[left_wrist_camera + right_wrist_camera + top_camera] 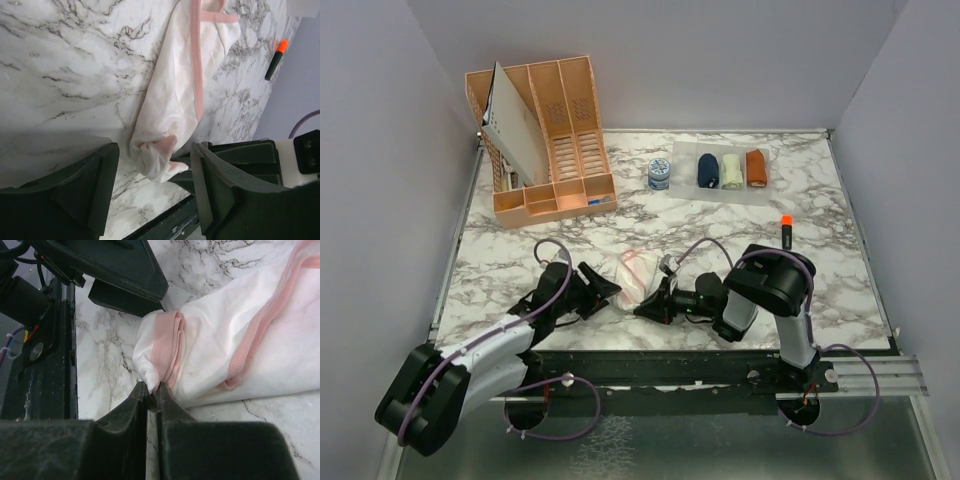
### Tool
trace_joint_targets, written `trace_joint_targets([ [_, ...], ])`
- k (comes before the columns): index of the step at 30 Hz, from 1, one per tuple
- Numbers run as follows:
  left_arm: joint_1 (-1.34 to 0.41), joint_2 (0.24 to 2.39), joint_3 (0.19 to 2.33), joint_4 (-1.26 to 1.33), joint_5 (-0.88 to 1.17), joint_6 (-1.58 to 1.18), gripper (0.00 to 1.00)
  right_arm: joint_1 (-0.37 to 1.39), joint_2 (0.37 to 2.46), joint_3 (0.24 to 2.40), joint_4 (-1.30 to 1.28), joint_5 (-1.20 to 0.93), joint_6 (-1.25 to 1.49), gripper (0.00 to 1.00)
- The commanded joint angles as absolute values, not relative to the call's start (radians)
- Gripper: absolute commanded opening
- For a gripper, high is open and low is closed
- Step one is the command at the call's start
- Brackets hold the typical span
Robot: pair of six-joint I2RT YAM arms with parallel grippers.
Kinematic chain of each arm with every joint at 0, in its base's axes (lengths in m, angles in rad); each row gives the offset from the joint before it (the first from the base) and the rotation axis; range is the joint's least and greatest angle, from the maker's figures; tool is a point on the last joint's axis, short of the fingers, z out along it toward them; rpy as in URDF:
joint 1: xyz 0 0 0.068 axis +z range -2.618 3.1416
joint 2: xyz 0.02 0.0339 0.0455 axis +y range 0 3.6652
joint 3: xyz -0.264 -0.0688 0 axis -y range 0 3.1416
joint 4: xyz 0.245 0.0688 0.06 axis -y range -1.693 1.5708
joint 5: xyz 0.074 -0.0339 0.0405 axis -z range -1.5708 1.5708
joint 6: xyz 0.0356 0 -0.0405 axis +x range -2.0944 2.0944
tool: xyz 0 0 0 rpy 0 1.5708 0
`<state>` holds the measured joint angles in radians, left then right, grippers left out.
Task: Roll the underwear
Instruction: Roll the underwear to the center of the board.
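Whitish-pink briefs [634,278] lie loosely bunched, pink edging showing; navy briefs [708,170] sit rolled well behind.

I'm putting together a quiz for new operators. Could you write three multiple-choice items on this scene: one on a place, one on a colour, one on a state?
1. Where do the briefs lie?
A. In the organizer.
B. On the table, between the left jaws and the right jaws.
C. At the table's back edge.

2. What colour is the marker's cap?
A. Orange.
B. Green.
C. White.

3. How do the right jaws stand?
A. Wide open above the cloth.
B. Out of sight.
C. Shut on the briefs' edge.

Answers:
1 B: the top view shows the briefs on the marble between both sets of jaws.
2 A: the cap is bright orange.
3 C: the right wrist view shows the jaws pinching the pink-edged fold.
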<state>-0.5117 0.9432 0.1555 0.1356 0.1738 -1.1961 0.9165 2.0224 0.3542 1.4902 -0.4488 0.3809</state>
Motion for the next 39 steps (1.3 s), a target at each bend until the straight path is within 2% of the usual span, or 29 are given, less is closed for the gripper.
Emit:
trace_joint_targets([
  [1, -0.514, 1.087, 0.14, 0.096, 0.09, -1.18, 0.64, 0.91, 2.066, 0.328, 1.499, -0.428, 0.459, 0.07],
  [4, -0.52, 1.136, 0.14, 0.123, 0.109, -1.179, 0.58, 0.905, 2.069, 0.327, 1.496, -0.409, 0.471, 0.07],
  [7, -0.532, 1.139, 0.113, 0.171, 0.128, -1.199, 0.57, 0.898, 2.074, 0.322, 1.507, -0.392, 0.49, 0.07],
  [12, -0.537, 1.096, 0.093, 0.109, 0.145, -1.212, 0.63, 0.885, 2.081, 0.304, 1.535, -0.347, 0.523, 0.08],
  [18, -0.542, 1.042, 0.11, 0.015, 0.161, -1.208, 0.64, 0.885, 2.091, 0.299, 1.554, -0.32, 0.542, 0.09],
  [23, -0.555, 1.135, 0.145, 0.004, 0.167, -1.238, 0.61, 0.885, 2.096, 0.293, 1.578, -0.315, 0.546, 0.1],
  [26, -0.565, 1.227, 0.166, 0.065, 0.206, -1.236, 0.49, 0.885, 2.105, 0.292, 1.594, -0.32, 0.548, 0.1],
  [32, -0.596, 1.299, 0.192, 0.117, 0.2, -1.257, 0.51, 0.885, 2.105, 0.294, 1.594, -0.328, 0.542, 0.11],
  [39, -0.601, 1.28, 0.167, 0.125, 0.156, -1.261, 0.21, 0.885, 2.102, 0.291, 1.601, -0.346, 0.526, 0.13],
])
